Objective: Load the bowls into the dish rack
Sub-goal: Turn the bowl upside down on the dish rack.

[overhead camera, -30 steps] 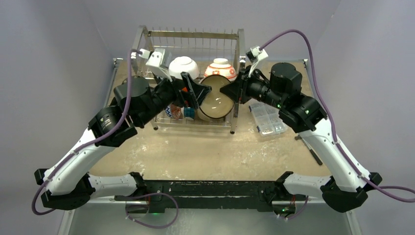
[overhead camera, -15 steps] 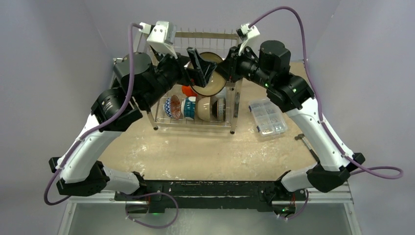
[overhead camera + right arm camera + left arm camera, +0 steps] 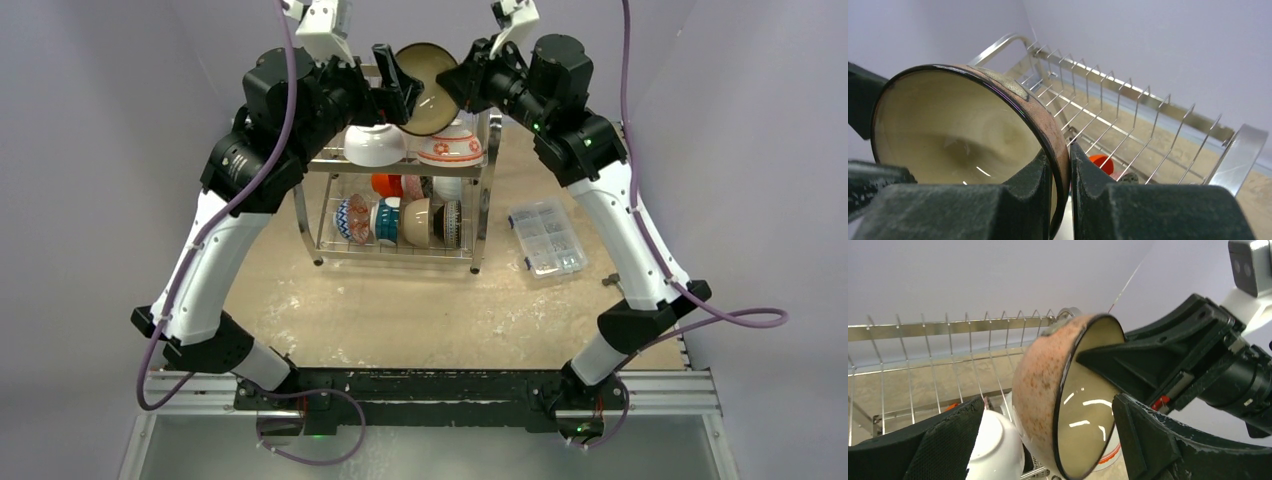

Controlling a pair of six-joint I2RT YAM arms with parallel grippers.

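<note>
The tan table (image 3: 400,310) carries the dish rack (image 3: 487,200) beneath the right end effector (image 3: 445,88), and a clear box (image 3: 546,240) down-right of it.

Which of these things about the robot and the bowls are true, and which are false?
1. The right hand pinches the tan bowl by its rim. True.
2. The left hand is shut tight. False: its fingers stand wide open on either side of the tan bowl.
3. A white bowl sits on the rack's top shelf. True.
4. The clear plastic box is inside the rack. False: it lies on the table beside the rack.
5. The rack's bottom shelf holds nothing. False: several bowls stand there.
</note>
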